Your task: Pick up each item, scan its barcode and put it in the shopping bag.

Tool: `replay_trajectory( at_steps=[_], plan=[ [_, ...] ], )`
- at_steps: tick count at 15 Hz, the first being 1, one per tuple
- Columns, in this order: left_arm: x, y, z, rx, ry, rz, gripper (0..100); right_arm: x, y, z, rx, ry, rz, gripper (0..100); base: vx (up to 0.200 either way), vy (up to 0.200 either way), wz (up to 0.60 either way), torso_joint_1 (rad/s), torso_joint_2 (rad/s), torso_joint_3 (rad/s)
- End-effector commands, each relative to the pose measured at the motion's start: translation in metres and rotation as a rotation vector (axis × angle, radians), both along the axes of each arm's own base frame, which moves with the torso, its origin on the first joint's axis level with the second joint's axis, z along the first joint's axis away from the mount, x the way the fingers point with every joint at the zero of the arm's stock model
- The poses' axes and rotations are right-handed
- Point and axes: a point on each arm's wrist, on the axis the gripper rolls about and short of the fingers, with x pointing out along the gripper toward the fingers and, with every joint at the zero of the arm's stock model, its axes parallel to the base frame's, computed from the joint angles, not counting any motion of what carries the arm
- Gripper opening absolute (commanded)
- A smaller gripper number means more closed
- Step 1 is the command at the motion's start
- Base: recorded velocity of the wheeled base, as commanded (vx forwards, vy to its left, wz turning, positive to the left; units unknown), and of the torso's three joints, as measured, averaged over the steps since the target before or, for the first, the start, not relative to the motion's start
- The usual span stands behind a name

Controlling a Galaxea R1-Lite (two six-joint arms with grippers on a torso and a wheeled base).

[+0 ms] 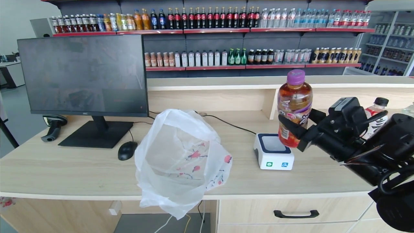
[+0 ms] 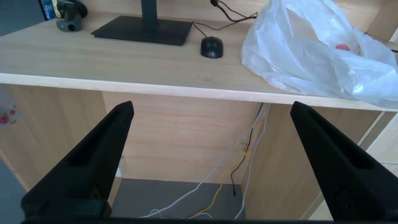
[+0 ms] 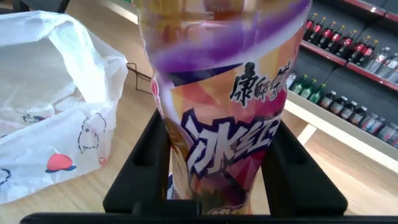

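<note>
The right gripper (image 1: 300, 124) is clamping the tea bottle (image 1: 295, 103) around its lower body, one black finger on either side of the label, and the bottle is standing upright with its purple cap on top, hanging just above the small white barcode scanner (image 1: 273, 152). From the right wrist the bottle (image 3: 224, 124) is sitting squarely between the jaws of that gripper (image 3: 224, 174). The white shopping bag (image 1: 181, 158) is slumping in the middle of the pale wooden counter (image 1: 64, 174), its lower part spilling over the front edge. The left gripper (image 2: 211, 109) is hanging low in front of the counter, jaws spread wide and gripping nothing, looking at the boards and loose cables (image 2: 236, 168) beneath. On the counter's left side a dark monitor (image 1: 84, 74) is standing on its flat base, a black mouse (image 1: 127, 150) lying just beside it and a handheld scanner (image 1: 53, 127) resting further left. A black-capped bottle (image 1: 376, 113) is waiting behind the right arm. A drawer handle (image 1: 296, 214) is showing below, and long store shelves (image 1: 213, 30) packed with drinks are lining the back wall
</note>
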Motion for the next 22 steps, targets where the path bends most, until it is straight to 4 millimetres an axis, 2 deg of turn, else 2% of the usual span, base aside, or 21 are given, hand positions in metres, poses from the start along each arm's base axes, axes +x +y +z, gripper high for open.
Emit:
replay_trajectory(
  at_steps=[1, 5, 10, 12, 16, 17, 22],
  plan=[
    [0.000, 0.000, 0.000, -0.001, -0.001, 0.000, 100, 0.008, 0.002, -0.008, -0.066, -0.019, -0.014, 0, 0.000, 0.000, 0.00, 0.000, 0.00, 0.000],
    [0.000, 0.000, 0.000, -0.001, -0.001, 0.000, 100, 0.015, 0.006, -0.017, -0.283, -0.137, 0.036, 0, 0.000, 0.000, 0.00, 0.000, 0.00, 0.000],
    [0.000, 0.000, 0.000, -0.001, -0.001, 0.000, 100, 0.021, 0.007, -0.020, -0.373, -0.212, 0.085, 0, 0.000, 0.000, 0.00, 0.000, 0.00, 0.000],
    [0.000, 0.000, 0.000, -0.001, -0.001, 0.000, 100, 0.032, 0.009, -0.032, -0.430, -0.238, 0.143, 0, 0.000, 0.000, 0.00, 0.000, 0.00, 0.000],
    [0.000, 0.000, 0.000, 0.001, -0.001, 0.000, 100, 0.048, 0.005, -0.042, -0.473, -0.261, 0.151, 0, 0.000, 0.000, 0.00, 0.000, 0.00, 0.000],
    [0.000, 0.000, 0.000, 0.001, -0.001, 0.000, 100, 0.051, 0.002, -0.038, -0.472, -0.275, 0.134, 0, 0.000, 0.000, 0.00, 0.000, 0.00, 0.000],
    [0.000, 0.000, 0.000, 0.001, -0.001, 0.000, 100, 0.053, 0.000, -0.045, -0.483, -0.265, 0.156, 0, 0.000, 0.000, 0.00, 0.000, 0.00, 0.000]
  ],
)
